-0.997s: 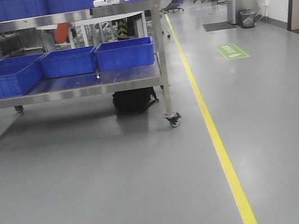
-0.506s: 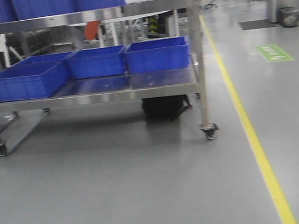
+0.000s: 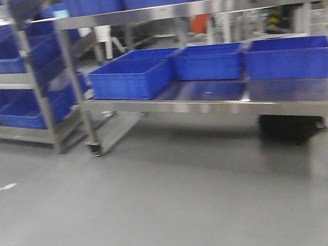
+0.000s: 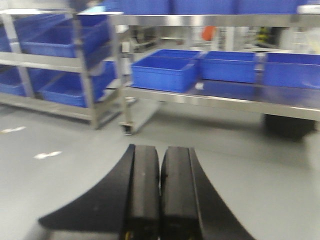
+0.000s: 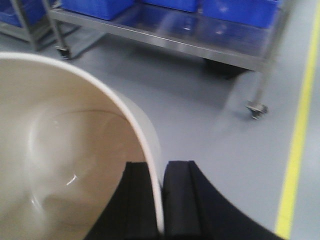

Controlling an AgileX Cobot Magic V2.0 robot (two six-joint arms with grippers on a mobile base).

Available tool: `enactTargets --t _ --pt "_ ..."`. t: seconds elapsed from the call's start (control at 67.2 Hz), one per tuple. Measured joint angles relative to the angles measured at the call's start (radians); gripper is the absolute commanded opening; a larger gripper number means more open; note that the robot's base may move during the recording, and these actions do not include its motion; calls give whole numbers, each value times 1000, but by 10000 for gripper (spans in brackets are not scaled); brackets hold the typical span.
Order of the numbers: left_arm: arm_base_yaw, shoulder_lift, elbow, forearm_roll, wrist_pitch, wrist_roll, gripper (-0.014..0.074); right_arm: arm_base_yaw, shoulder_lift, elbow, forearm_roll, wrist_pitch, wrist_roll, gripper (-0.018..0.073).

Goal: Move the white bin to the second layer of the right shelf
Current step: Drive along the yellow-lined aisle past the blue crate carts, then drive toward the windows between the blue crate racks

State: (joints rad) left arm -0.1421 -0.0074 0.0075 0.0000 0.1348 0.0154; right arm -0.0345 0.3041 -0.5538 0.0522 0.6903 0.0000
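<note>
Rim of the white bin (image 5: 65,150) sits pinched in my right gripper (image 5: 161,172), lower left of frame. My left gripper (image 4: 160,155) is pressed closed, empty, over grey floor (image 4: 240,165).

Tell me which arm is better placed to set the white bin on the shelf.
Right. The right pincer is shut on the white bin at its rim; the left pincer is shut and holds nothing.
</note>
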Motion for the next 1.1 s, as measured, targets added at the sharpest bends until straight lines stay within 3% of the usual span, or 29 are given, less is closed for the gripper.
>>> enactTargets --t 1.101 --pt "0 0 0 0 0 0 85 0 0 0 0 0 0 57"
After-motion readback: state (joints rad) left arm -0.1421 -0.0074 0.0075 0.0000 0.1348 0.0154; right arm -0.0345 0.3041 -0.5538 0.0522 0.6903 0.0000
